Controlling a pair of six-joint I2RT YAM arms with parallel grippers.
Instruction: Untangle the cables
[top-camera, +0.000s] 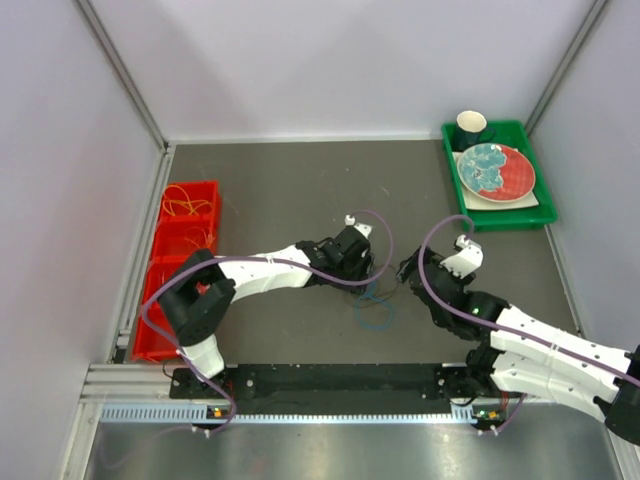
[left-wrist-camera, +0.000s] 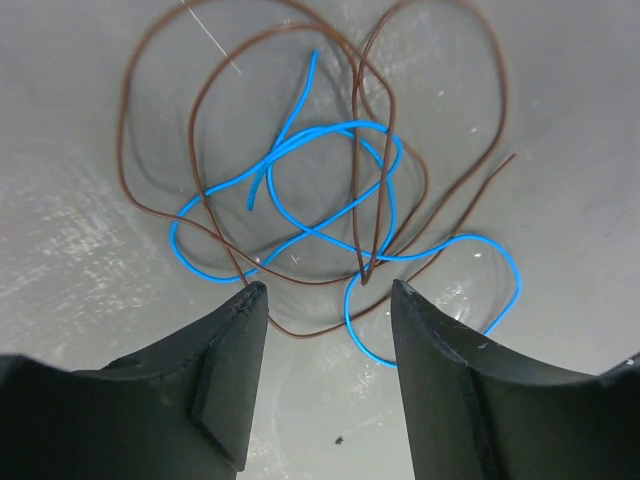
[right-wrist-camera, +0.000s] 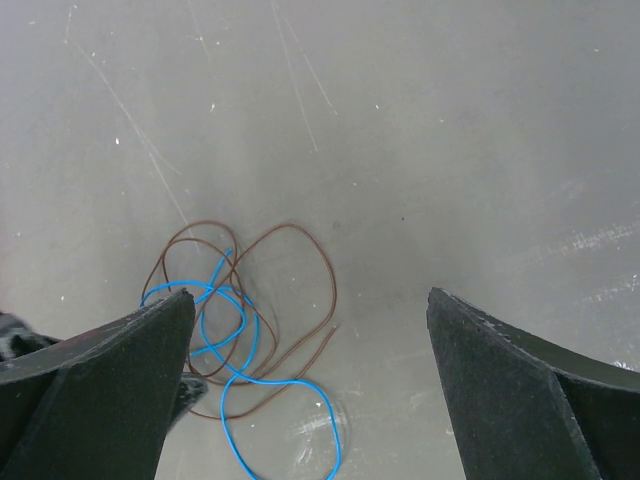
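Fingers parted on left gripper, wider on right gripper; hovers over tangled blue cable and brown cable mid-frame, seemingly not touching.

Your table is matt grey and finely scratched. The blue cable and brown cable wear smooth plastic sheaths. Your left fingers look matt black and grainy. The tray at two o'clock is shiny plastic.

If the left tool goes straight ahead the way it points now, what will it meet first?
Most likely the tangle: the blue cable and brown cable cross just ahead of the open left tool, on the table. Which comes first is hard to tell.
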